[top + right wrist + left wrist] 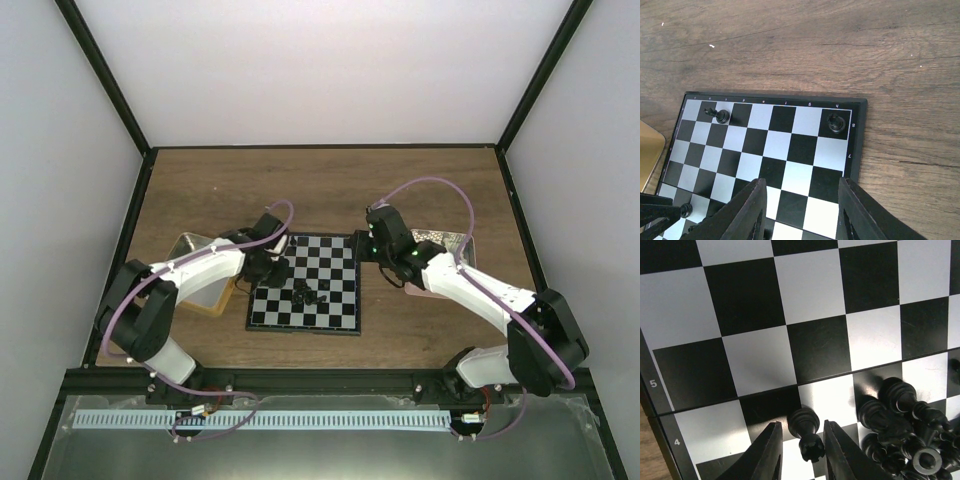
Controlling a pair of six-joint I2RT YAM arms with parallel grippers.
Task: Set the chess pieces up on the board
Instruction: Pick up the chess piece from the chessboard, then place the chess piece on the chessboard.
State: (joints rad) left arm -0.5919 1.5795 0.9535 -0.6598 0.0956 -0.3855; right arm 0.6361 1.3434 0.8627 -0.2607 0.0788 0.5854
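The board [300, 327] lies mid-table, with a heap of black chess pieces [308, 293] near its centre. In the left wrist view my left gripper [802, 442] straddles one upright black piece [809, 432] standing apart from the heap [905, 432]. The right finger [840, 452] is at the piece's head, while a gap shows beside the left finger [765, 455]. My right gripper [800, 200] hangs open and empty over the board's far right part [790, 150]. One piece [836, 123] stands on the corner square and another piece [720, 115] stands along the same back row.
A yellow-rimmed tray [195, 280] sits left of the board, under my left arm. A pinkish tray [440, 243] sits to the right, behind my right arm. Bare wooden table [840, 50] extends beyond the board's far edge.
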